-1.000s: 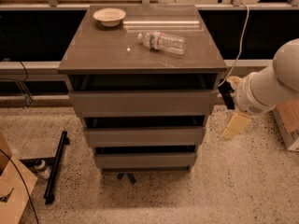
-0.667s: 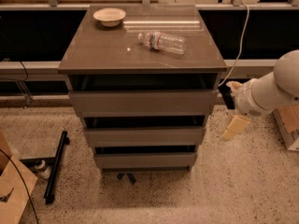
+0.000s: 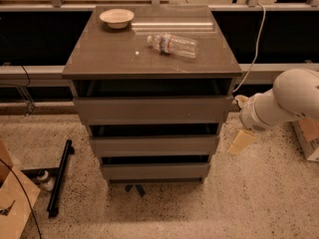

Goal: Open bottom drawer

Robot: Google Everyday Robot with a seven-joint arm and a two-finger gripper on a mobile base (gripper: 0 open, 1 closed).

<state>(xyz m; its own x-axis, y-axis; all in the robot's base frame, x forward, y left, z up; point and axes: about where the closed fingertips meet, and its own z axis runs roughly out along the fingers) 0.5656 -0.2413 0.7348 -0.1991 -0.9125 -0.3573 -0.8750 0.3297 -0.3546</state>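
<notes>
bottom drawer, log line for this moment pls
stage: pre-contact | bottom drawer: untouched | hand: right of cabinet, off the bottom drawer | on top: bowl, bottle on its side

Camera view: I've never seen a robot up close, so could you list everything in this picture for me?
cabinet: one, grey-brown, centre, three drawers
bottom drawer: one, grey-brown, lowest in the cabinet
bowl: one, cream, cabinet top, back left
plastic bottle: one, clear, lying on its side on the cabinet top
black bar: one, on the floor left of the cabinet
cardboard boxes: two, brown, lower left corner and right edge
cable: one, white, hanging behind the cabinet's right side
arm: one, white, right of the cabinet
gripper: one, tan-tipped, close to the cabinet's right side, higher than the bottom drawer
</notes>
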